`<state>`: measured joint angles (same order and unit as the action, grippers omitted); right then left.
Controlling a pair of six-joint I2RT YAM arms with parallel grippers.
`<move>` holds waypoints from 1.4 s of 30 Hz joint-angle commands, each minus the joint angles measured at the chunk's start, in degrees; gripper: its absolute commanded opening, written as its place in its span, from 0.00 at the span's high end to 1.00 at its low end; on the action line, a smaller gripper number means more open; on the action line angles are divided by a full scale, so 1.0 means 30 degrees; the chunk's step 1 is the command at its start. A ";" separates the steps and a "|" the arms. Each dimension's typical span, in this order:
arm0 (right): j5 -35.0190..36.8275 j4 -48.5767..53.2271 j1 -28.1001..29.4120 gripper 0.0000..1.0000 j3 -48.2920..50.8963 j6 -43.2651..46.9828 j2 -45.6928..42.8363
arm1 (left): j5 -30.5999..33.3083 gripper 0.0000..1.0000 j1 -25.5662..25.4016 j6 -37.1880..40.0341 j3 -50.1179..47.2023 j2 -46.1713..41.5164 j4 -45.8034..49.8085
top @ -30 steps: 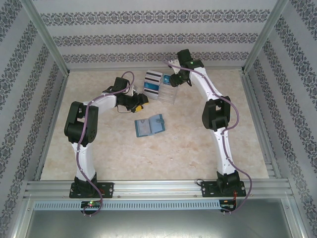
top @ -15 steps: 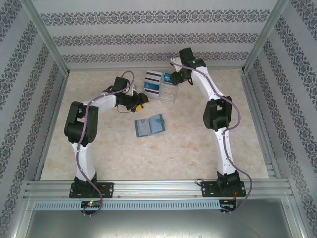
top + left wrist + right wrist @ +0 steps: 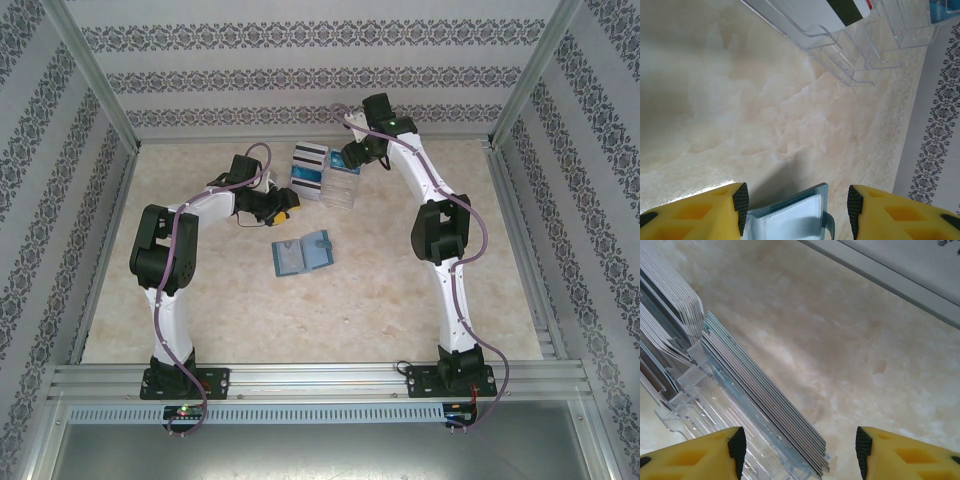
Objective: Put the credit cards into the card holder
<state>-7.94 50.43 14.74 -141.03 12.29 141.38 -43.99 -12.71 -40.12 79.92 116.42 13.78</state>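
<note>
credit cards [image 3: 765, 402] stacked in clear rack [image 3: 690, 387] | card holder [image 3: 302, 254] open (lying flat)

Two white arms [image 3: 165, 320] with black joints, purplish cables [image 3: 266, 152] (thin ones), yellow black-padded fingers [image 3: 690, 210].

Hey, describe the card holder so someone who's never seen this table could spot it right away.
On the pale table, look to the middle, on the near side of the clear rack of cards. The card holder lies there alone, open and flat. It's a small teal folding case with lighter inner pockets; the rack is see-through.
</note>
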 commanded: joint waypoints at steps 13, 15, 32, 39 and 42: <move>-0.0374 0.0646 0.0232 0.30 -0.1697 0.0445 0.1590 | 0.0846 0.43 0.1014 0.0214 0.2988 0.0962 0.1377; -0.0611 0.0587 0.0191 0.30 -0.1765 0.0385 0.1666 | 0.1151 0.43 0.1425 0.0491 0.4300 0.1608 0.1857; -0.1804 0.0678 0.0211 0.31 -0.1710 0.0121 0.1670 | -0.0608 0.36 0.2710 -0.1190 2.3590 1.4836 -0.1938; -0.1717 0.0902 0.0346 0.31 -0.1651 0.0326 0.1601 | 0.1255 0.32 0.1895 -0.5373 2.4156 1.6801 -0.6799; -0.1661 0.1000 0.0359 0.31 -0.1651 0.0398 0.1564 | 0.1281 0.31 0.1303 -0.5253 2.4639 1.7236 -0.6653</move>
<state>-12.10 52.10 14.90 -144.59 12.80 146.10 -40.69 -5.98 -52.23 151.06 167.57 0.05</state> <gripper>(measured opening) 0.690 0.690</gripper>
